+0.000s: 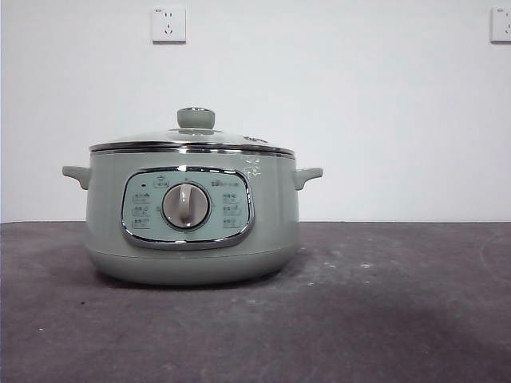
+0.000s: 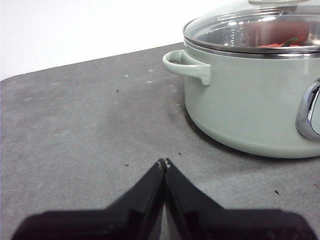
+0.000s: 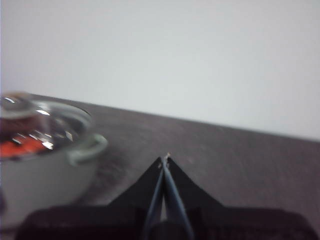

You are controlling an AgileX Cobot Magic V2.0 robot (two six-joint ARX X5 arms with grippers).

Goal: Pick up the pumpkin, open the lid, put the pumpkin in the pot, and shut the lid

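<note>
The sage-green pot (image 1: 192, 215) stands on the table left of centre, its grey dial facing me. The glass lid (image 1: 192, 141) with its green knob sits closed on the pot. The orange-red pumpkin (image 2: 280, 37) lies inside the pot, seen through the glass in the left wrist view, and as an orange patch (image 3: 22, 147) in the right wrist view. My left gripper (image 2: 163, 162) is shut and empty over the table, apart from the pot's side handle (image 2: 187, 65). My right gripper (image 3: 165, 159) is shut and empty, off the pot's other side. Neither arm shows in the front view.
The dark grey tabletop (image 1: 383, 303) stretches to the right of the pot. A white wall with two sockets (image 1: 168, 24) stands behind. The table's straight far edge (image 2: 75, 62) shows in the left wrist view.
</note>
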